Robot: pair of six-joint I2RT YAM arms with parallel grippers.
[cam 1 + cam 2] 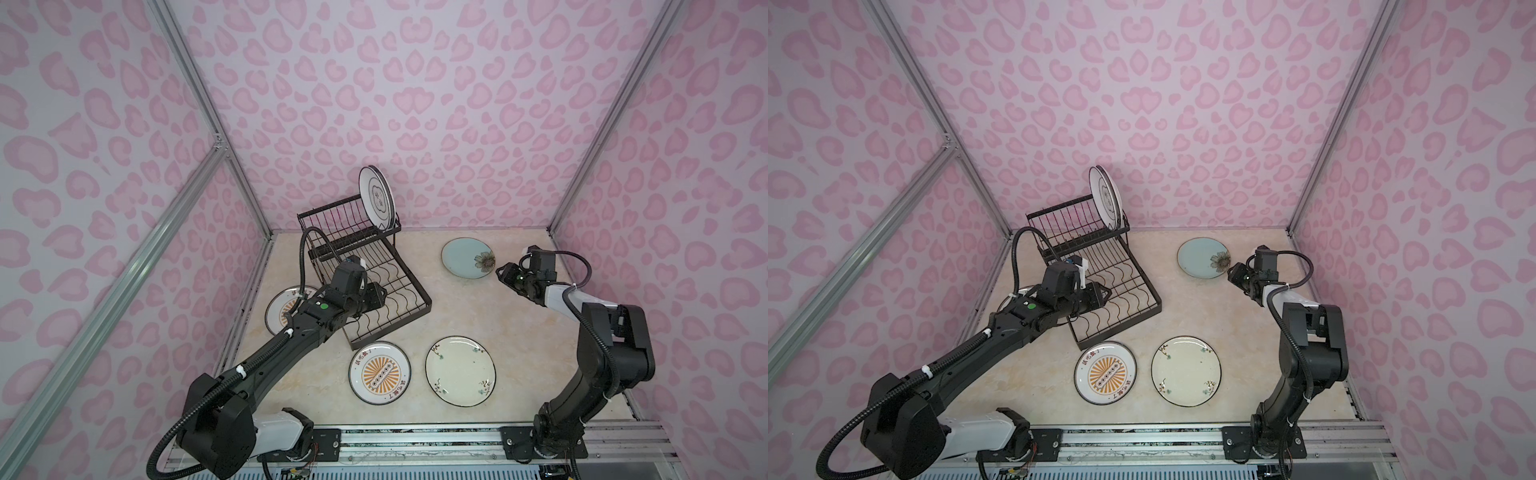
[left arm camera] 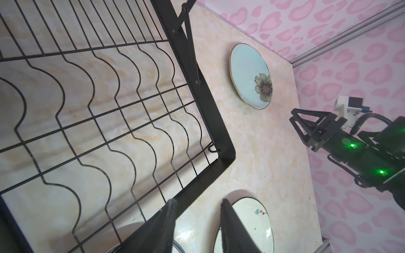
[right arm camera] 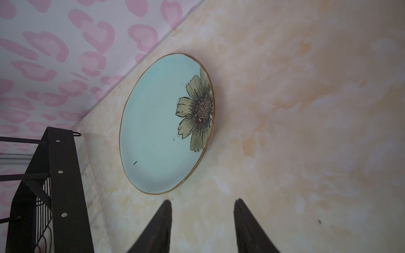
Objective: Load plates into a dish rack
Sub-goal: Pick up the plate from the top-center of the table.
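I'm seeing left gripper (image 2: 198,201) and right gripper (image 3: 203,200) open, empty, in the wrist views. The emblem plate (image 1: 377,196) is standing in the dish rack (image 1: 332,250) at the back-left of the bench (image 1: 478,316); lettering on sunburst plate (image 1: 380,372) isn't resolving.

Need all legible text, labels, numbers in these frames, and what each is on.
No text is clear enough to quote.
front sunburst plate: red rim characters, too blurred to read.
half-hidden sunburst plate: red rim characters, blurred, partly covered.
upright plate in the dish rack: dark centre marks, too small to read.
No other labels or numbers show.
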